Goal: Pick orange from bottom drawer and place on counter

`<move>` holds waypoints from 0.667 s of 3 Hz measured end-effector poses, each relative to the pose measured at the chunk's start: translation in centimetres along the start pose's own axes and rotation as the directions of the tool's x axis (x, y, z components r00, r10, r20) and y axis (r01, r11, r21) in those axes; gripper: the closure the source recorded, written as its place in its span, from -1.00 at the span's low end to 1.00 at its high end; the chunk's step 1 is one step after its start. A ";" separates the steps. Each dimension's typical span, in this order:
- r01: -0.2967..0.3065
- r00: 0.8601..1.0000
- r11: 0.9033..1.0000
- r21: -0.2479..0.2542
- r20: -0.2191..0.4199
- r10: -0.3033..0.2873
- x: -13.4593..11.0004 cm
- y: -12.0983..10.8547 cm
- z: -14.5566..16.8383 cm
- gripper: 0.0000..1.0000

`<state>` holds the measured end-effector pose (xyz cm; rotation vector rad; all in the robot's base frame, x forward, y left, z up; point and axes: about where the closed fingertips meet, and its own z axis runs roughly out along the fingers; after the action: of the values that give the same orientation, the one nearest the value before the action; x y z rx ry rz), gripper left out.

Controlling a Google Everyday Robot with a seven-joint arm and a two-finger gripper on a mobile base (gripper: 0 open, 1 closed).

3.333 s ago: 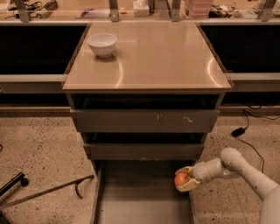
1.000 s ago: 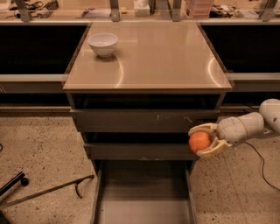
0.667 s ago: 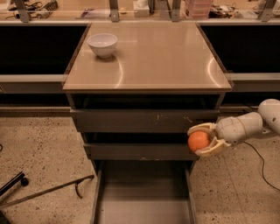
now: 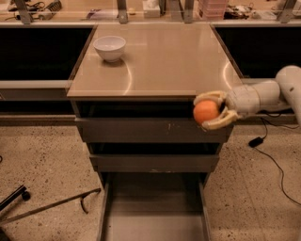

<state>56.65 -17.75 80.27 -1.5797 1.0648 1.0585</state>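
The orange (image 4: 205, 112) is small and round and sits between the cream fingers of my gripper (image 4: 207, 111), which is shut on it. The gripper comes in from the right on a pale arm (image 4: 263, 95) and holds the fruit in the air just below the counter's front edge, in front of the top drawer's right end. The counter (image 4: 164, 61) is a glossy beige top on the grey cabinet. The bottom drawer (image 4: 153, 212) is pulled out toward me, and its grey floor shows nothing on it.
A white bowl (image 4: 109, 48) stands at the counter's back left. Two shorter grey drawers (image 4: 150, 131) jut out above the bottom one. A cluttered ledge with metal posts (image 4: 150, 9) runs behind. A black cable (image 4: 277, 164) lies on the speckled floor at right, a dark rod (image 4: 51, 204) at left.
My gripper has lifted the orange from the bottom drawer up past the middle drawer to just below the counter's front edge, staying at the cabinet's right side.
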 end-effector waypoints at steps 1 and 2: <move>0.121 0.989 0.992 0.026 0.083 -0.123 -7.1 -4.6 0.5 1.00; 0.209 0.969 0.977 0.051 0.128 -0.213 -13.7 -6.5 0.3 1.00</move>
<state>59.33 -14.03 94.70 -1.5323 0.8027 0.9784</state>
